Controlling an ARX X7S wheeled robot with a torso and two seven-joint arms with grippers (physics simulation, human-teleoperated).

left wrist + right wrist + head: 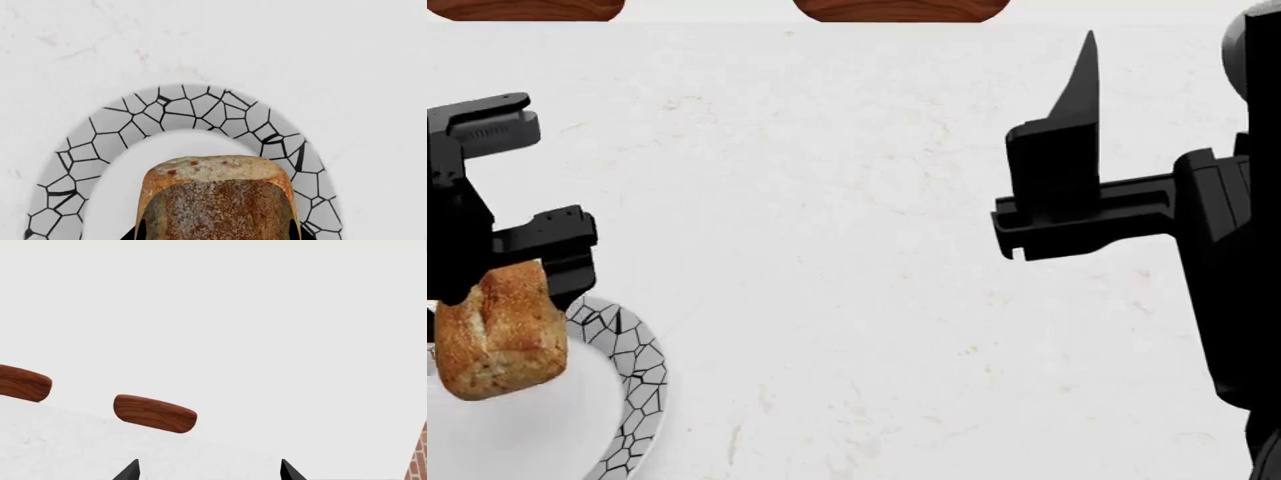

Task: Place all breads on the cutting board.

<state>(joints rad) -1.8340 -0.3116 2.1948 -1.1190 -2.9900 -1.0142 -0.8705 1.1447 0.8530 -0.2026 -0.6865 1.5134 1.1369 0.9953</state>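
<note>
A golden-brown crusty bread (501, 335) with a pale speckled end (217, 170) is clamped between the fingers of my left gripper (217, 232), which is shut on it. It hangs over a white plate with a black crackle-pattern rim (193, 107) at the near left of the white table (627, 370). My left gripper (510, 275) grips the bread from above. My right gripper (1081, 95) is raised at the right, open and holding nothing (209, 471). The cutting board is out of view.
Two rounded dark wooden pieces (901, 8) (521, 8) show beyond the table's far edge, and again in the right wrist view (155, 413) (23, 382). A strip of brick wall (420, 455) is at that view's edge. White marbled tabletop (854, 300) lies between the arms.
</note>
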